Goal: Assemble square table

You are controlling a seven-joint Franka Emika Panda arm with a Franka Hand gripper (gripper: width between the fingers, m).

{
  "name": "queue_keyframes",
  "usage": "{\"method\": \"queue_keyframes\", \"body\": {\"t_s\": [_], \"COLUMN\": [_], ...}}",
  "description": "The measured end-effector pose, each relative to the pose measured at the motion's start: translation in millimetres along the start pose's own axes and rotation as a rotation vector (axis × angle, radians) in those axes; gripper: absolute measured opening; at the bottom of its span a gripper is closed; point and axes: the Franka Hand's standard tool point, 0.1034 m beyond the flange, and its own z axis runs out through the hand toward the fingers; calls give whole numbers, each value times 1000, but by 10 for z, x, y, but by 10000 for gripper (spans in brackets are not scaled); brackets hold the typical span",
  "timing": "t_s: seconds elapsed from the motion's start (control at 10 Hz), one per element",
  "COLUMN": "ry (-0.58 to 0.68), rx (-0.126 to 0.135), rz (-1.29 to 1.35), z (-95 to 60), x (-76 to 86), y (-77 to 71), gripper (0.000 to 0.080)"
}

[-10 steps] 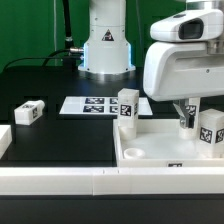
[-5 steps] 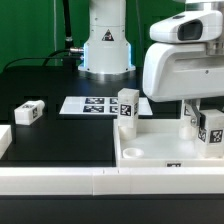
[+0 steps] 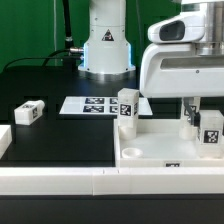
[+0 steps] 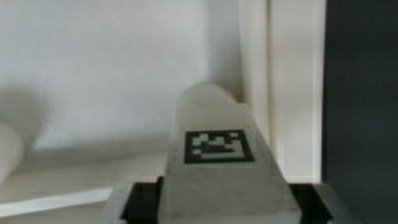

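Observation:
The square table top [image 3: 160,150] is a white tray with a raised rim at the exterior view's lower right. One white tagged leg [image 3: 127,108] stands at its far left corner. My gripper [image 3: 206,122] is shut on a second tagged leg [image 3: 212,133] and holds it upright over the tray's right side. In the wrist view this leg [image 4: 217,135] sits between my dark fingers [image 4: 146,202], close to the tray's rim [image 4: 292,60]. The leg's lower end is hidden. A third leg [image 3: 28,113] lies loose on the black table at the exterior view's left.
The marker board [image 3: 92,104] lies flat behind the tray. Long white rails [image 3: 60,181] run along the front edge. Another white piece [image 3: 4,139] sits at the exterior view's left edge. The robot base [image 3: 105,45] stands at the back.
My gripper has closed on the leg. The leg has turned with it.

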Motion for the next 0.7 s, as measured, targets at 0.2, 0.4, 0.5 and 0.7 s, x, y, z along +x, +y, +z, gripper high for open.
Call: {"method": "queue_keyframes", "body": {"t_s": [0.2, 0.4, 0.5, 0.7], "ry": [3, 2, 4, 8], "rx": [-13, -38, -55, -63], "rz": [186, 341, 422, 461], "z": [2, -5, -14, -17], "x": [12, 25, 37, 50], "y": [60, 158, 235, 283], "gripper": [285, 288, 291, 331]}}
